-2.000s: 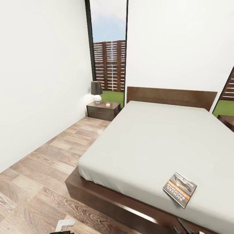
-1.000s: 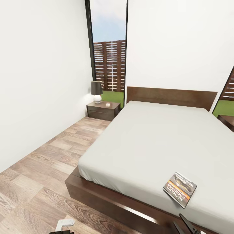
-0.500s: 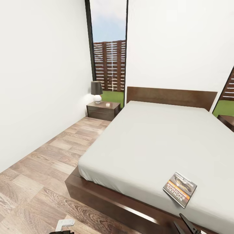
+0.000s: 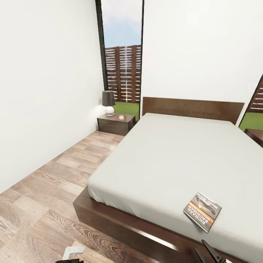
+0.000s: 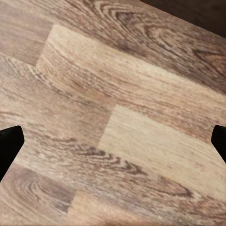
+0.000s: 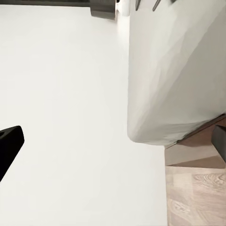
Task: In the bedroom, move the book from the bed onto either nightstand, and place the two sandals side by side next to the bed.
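From the head view, the book [image 4: 202, 211] is lying flat near the foot corner of the bed [image 4: 175, 153], well apart from the nightstand [image 4: 115, 123] by the window. The right gripper [image 4: 209, 254] is hovering just below it, fingers spread, likely lining up a grab. In the left wrist view, the left gripper [image 5: 113, 141] is hanging open over bare floor [image 5: 113, 94]. In the right wrist view, the spread fingertips are framing the mattress corner.

Book [image 4: 202, 211] on bed [image 4: 175, 157]; nightstand [image 4: 116, 124] left of bed.
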You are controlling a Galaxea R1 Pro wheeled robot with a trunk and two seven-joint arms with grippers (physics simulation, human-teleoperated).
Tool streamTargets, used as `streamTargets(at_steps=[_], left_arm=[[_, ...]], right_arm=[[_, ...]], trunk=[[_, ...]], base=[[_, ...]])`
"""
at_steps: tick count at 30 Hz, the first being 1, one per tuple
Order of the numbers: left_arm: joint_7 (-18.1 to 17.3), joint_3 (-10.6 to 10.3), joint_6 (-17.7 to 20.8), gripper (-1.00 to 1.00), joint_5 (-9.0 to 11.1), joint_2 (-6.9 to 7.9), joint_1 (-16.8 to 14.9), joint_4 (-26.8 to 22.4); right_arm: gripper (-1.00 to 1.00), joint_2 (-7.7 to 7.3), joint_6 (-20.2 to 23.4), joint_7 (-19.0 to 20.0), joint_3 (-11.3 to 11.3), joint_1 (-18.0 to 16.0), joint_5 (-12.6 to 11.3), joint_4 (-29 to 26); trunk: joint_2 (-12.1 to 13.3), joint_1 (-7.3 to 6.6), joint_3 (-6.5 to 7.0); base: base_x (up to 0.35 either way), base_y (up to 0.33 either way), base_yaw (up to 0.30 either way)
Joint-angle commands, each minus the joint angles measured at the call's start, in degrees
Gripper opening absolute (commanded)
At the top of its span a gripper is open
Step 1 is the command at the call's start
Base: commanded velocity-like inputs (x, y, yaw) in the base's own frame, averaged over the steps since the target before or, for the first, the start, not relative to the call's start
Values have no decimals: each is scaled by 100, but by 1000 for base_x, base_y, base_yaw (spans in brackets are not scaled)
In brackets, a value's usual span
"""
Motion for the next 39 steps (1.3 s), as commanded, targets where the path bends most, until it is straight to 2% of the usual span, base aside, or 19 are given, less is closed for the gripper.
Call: streamTargets(at_steps=[1, 17, 24, 39], left_arm=[[-10, -45, 21, 100, 59, 4, 0, -8], [-10, -59, 13, 100, 59, -9, 4, -8], [-10, -59, 12, 100, 59, -12, 5, -8], [-10, -62, 12, 100, 59, -14, 5, -8]], right_arm=[[100, 1, 60, 22, -33, -3, 36, 1], [100, -7, 58, 22, -37, -3, 36, 6], [100, -7, 57, 22, -37, -3, 36, -5], [100, -8, 61, 22, -37, -3, 36, -16]], trunk=[[-2, -1, -5], [-2, -1, -5], [-283, 153, -131], [-283, 153, -131]], base=[[0, 0, 0], [0, 0, 0], [0, 0, 0], [0, 0, 0]])
